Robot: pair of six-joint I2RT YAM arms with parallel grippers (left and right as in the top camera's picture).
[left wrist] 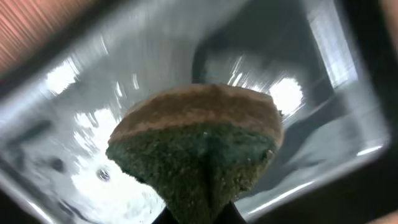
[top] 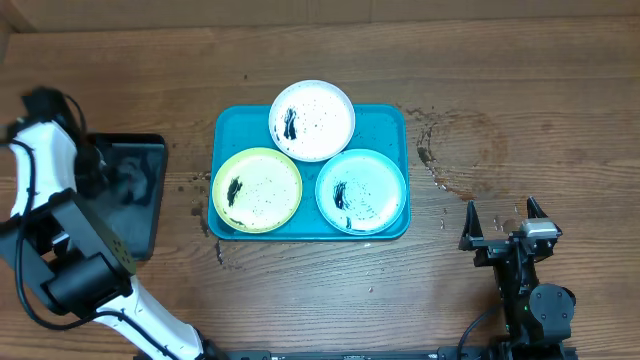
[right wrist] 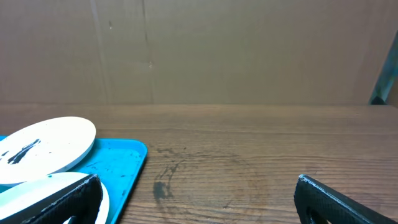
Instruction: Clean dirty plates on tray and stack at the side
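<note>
Three smeared plates sit on the turquoise tray (top: 385, 125): the white plate (top: 312, 120) at the back, the yellow-green plate (top: 257, 189) front left, the pale aqua plate (top: 361, 190) front right. My left gripper (top: 95, 165) is over the black tray (top: 135, 215), left of the plates. In the left wrist view it (left wrist: 199, 214) is shut on a brown and green sponge (left wrist: 199, 143) above the tray's wet glossy floor (left wrist: 81, 112). My right gripper (top: 503, 215) is open and empty, right of the turquoise tray. Its view (right wrist: 199, 199) shows the white plate (right wrist: 43, 149) and the tray corner (right wrist: 118, 162).
Dark ring stains and specks (top: 440, 160) mark the wooden table right of the turquoise tray. More specks lie by the tray's front left corner (top: 215, 250). A cardboard wall (right wrist: 199, 50) stands behind the table.
</note>
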